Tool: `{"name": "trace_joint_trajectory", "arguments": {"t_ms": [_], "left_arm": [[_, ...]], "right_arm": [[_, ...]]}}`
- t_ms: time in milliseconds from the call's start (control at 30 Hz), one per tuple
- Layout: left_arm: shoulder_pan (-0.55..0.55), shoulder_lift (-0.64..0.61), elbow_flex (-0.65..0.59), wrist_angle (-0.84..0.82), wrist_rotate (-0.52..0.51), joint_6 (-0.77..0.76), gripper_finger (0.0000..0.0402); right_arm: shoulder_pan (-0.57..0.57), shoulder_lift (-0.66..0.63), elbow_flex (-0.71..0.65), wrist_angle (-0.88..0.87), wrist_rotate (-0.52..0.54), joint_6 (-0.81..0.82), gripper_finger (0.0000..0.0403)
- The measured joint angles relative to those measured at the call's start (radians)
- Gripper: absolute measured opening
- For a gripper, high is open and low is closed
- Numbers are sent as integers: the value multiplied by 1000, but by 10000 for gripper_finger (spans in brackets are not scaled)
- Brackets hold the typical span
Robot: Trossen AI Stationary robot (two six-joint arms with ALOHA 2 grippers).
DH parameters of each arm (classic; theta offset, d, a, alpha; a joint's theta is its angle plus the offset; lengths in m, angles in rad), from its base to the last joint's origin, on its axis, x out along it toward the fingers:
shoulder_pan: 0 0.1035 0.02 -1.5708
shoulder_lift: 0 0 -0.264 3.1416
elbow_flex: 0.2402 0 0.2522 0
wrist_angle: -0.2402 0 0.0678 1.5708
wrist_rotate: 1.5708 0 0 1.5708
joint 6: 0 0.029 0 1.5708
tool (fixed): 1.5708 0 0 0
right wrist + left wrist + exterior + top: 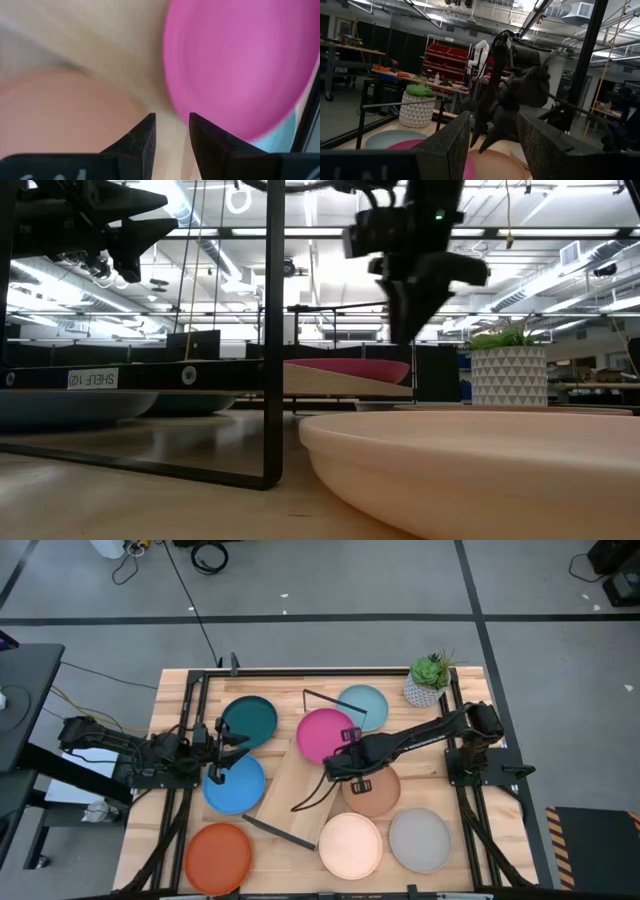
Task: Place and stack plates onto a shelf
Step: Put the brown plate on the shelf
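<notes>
Plates first: you have eight, one of each colour. The magenta plate (325,734) lies on the shelf (290,778), a light board running diagonally through the frame's centre with a black wire frame at each short end, so only one placement appears done. The terracotta plate (372,790) lies just off the board's lower right edge. Off the shelf, light blue (364,705) lies upper centre, dark teal (250,720) upper left, blue (236,786) left of centre, orange-red (217,856) lower left, cream (350,845) and grey (420,839) along the bottom.

Your right gripper (338,767) hangs above the seam between magenta and terracotta, fingers narrowly parted, holding nothing. Your left gripper (222,752) waits left of centre, fingers apart and empty. One potted plant (430,680) stands upper right.
</notes>
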Motion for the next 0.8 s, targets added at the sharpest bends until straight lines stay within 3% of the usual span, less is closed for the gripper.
{"name": "trace_joint_trajectory", "arguments": {"t_ms": [133,333,500,800], "left_arm": [[0,0,0,-2,0,0,172],[0,0,0,-2,0,0,172],[0,0,0,-3,0,0,172],[1,0,0,-3,0,0,172]], "right_arm": [[-2,-40,-64,-60,3,82,122],[-7,-110,-198,-7,-91,110,122],[-19,-133,-278,-5,-95,116,122],[-156,-135,-395,83,-222,130,122]]}}
